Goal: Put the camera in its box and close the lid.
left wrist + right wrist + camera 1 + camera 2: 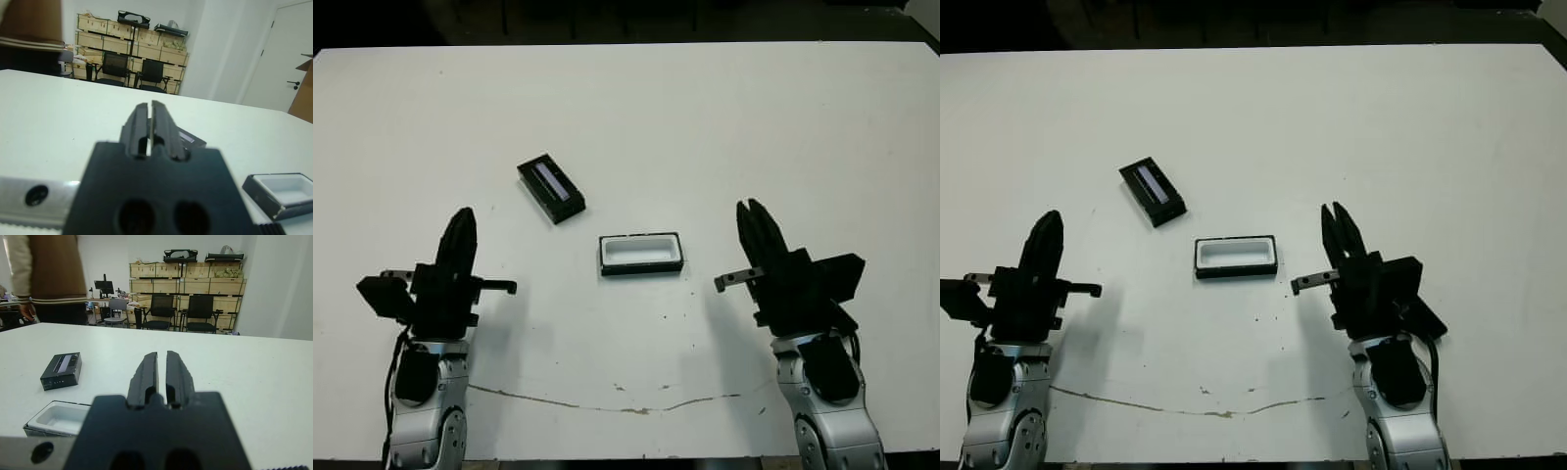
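Both grippers are pressed closed on nothing: the left gripper (463, 217) shows its two black fingers all but touching, and the right gripper (751, 210) shows only a thin slit between its own. Each hangs low over the white table (783, 127), one to either side of the box (642, 269) and nearer the robot than it, the right one closer to it than the left. The box lies open between them, a shallow tray with black walls and a clean white lining, nothing inside it. Beyond the box and off toward the left arm's side, near but not touching it, lies the lid (551, 190), a thick black block turned at a slant, with a long pale lavender stripe down its top face and a row of tiny light dots along one side wall. A separate slim camera bar cannot be picked out in any view, so its place cannot be told. The step in hand looks like the first reach; done well, it wants the fingers spread before descending and closing across the short sides of whatever is lifted. Past the table's far edge stands a person (49, 274) in a brown top.
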You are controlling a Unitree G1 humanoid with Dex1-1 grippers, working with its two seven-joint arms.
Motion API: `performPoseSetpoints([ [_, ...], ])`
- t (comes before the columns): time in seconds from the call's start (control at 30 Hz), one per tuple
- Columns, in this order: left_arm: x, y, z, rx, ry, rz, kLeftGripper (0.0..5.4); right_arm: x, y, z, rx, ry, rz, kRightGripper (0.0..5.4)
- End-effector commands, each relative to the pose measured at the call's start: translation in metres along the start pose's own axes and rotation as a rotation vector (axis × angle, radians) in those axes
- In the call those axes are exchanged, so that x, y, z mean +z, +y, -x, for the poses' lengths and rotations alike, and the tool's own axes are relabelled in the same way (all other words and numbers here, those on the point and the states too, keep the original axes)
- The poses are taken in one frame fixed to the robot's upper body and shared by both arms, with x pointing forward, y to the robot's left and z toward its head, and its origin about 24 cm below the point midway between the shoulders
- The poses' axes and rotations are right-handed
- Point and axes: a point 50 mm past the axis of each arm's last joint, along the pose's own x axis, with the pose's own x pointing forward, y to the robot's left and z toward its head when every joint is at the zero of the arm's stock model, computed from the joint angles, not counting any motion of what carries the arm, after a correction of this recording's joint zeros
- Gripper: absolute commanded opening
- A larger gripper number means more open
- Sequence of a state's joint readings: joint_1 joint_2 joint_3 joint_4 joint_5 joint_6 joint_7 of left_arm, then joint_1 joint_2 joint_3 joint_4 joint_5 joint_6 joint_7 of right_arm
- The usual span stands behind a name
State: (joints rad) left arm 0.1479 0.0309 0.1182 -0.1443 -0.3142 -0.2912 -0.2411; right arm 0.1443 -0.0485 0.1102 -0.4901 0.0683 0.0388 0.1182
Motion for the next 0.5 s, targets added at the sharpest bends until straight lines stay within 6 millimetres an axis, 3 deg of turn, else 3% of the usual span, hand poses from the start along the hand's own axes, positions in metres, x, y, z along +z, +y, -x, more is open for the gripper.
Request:
performPoseSetpoints([
  [0.03, -0.0050, 0.0026, 0.0053, 0.008, 0.032, -0.003, 0.01, -0.0052, -0.0011, 0.0034, -0.005, 0.035, -0.006, 0.00],
  [0.5, -0.0042, 0.0036, 0.0057, 0.019, 0.031, -0.031, 0.01, -0.0035, -0.0036, 0.0017, 0.014, 0.031, 0.002, 0.00],
])
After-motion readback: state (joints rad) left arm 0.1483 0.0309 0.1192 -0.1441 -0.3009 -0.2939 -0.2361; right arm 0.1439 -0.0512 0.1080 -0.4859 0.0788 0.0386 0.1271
